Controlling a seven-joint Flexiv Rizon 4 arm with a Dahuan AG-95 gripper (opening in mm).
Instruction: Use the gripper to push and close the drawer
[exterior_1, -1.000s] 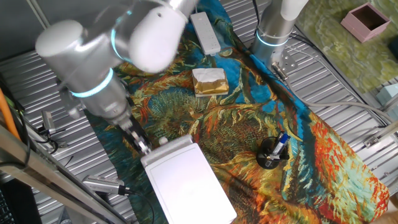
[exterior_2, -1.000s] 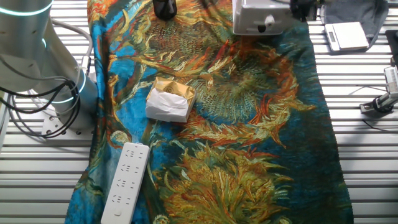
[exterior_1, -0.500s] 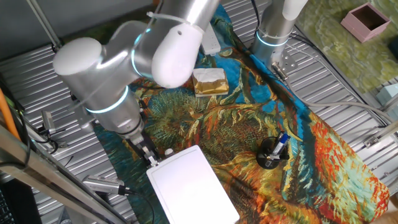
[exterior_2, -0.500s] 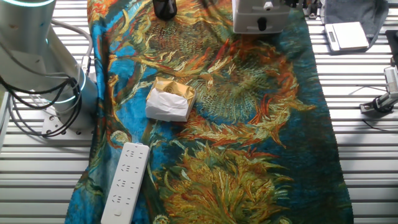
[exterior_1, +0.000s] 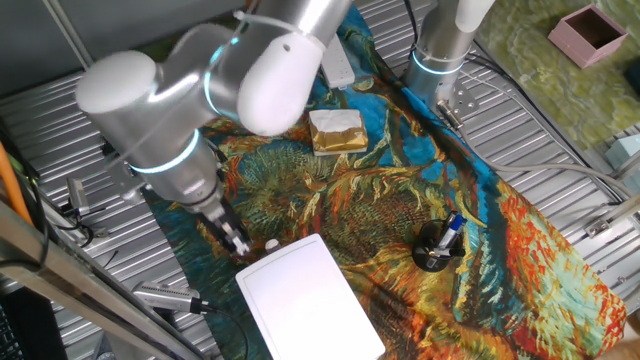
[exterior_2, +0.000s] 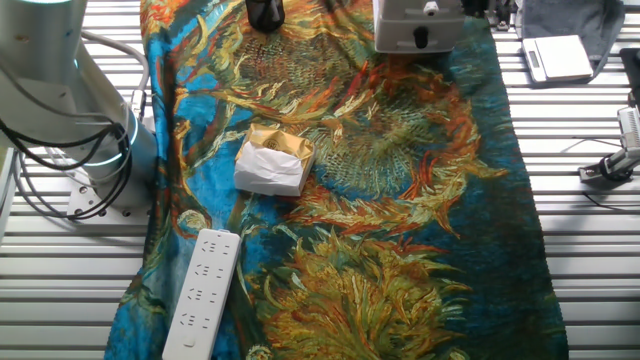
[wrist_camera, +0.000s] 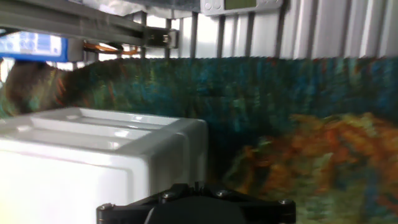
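The flat white box (exterior_1: 312, 300) lies on the patterned cloth at the front left. Its drawer (exterior_1: 272, 251) sits flush in the box, and the small round knob (exterior_1: 270, 243) sticks out of the front. My gripper (exterior_1: 237, 243) is a small black claw just left of the knob, a little apart from the drawer front. Its fingers look pressed together and hold nothing. In the other fixed view the drawer front (exterior_2: 418, 33) with its knob (exterior_2: 421, 38) is at the top edge. In the hand view the box (wrist_camera: 93, 155) fills the left and the gripper body (wrist_camera: 196, 204) the bottom.
A gold-and-white block (exterior_1: 336, 131) sits mid-cloth. A white power strip (exterior_1: 334, 58) lies at the back, partly behind my arm. A black pen holder (exterior_1: 437, 246) stands at the right. The second arm column (exterior_1: 443, 45) rises at the back. A pink box (exterior_1: 593, 32) is far right.
The drawer went from partly out to flush in the box under my gripper's push. Since then the gripper has drawn back a little to the left, off the box.
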